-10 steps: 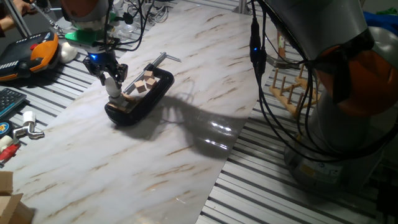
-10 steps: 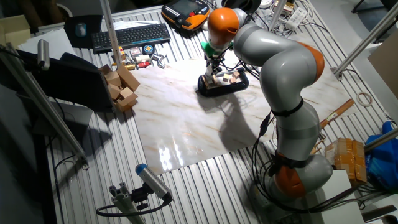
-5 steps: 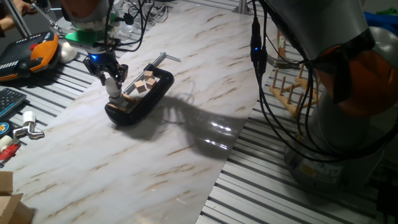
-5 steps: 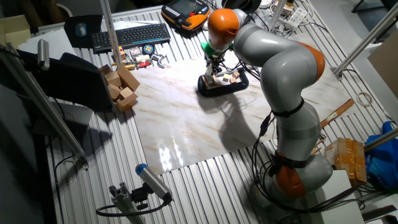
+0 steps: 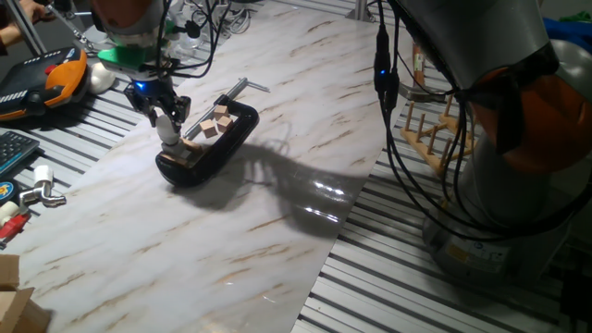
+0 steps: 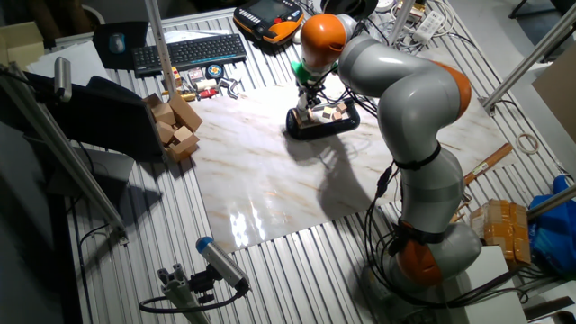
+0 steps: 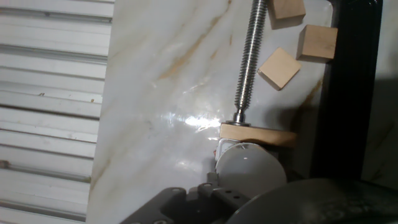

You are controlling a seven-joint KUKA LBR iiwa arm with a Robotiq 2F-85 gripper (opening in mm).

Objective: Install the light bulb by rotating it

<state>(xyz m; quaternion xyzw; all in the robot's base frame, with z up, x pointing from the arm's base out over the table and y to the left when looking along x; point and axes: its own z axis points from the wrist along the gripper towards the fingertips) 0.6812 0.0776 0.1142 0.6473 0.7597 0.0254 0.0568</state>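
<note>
In one fixed view, the gripper (image 5: 167, 118) comes down at the near end of a black clamp (image 5: 217, 148) lying on the marble-patterned board (image 5: 277, 166). Its dark fingers sit narrowly on either side of the light bulb (image 5: 170, 132), a small white globe standing upright at the clamp's end; the fingers appear closed on it, though the contact itself is too small to make out. Several wooden blocks (image 5: 215, 124) rest inside the clamp frame, and a metal handle (image 5: 242, 86) sticks out at its far end. The arm's upper links are cut off by the top edge, and cables cross in front of the robot's base.

In the other fixed view, the orange-and-grey arm (image 6: 396, 99) bends over the board (image 6: 270, 171) and leaves most of the clamp (image 6: 322, 123) in view. The bulb cannot be picked out here; the wrist and fingers cover it. A stack of cardboard boxes (image 6: 175, 126) sits well apart on the slatted table (image 6: 297, 270).

In the hand view, the bulb (image 7: 250, 170) fills the lower centre as a pale dome, its lower half cut off by the gripper body (image 7: 205, 202). A flat wooden piece (image 7: 258, 134) lies just beyond it, touched by the tip of the clamp's threaded screw (image 7: 247, 59). Three blocks (image 7: 280, 67) lie beside the screw, one cropped at the top. The fingertips themselves are not visible, and the bulb's base is hidden.
</note>
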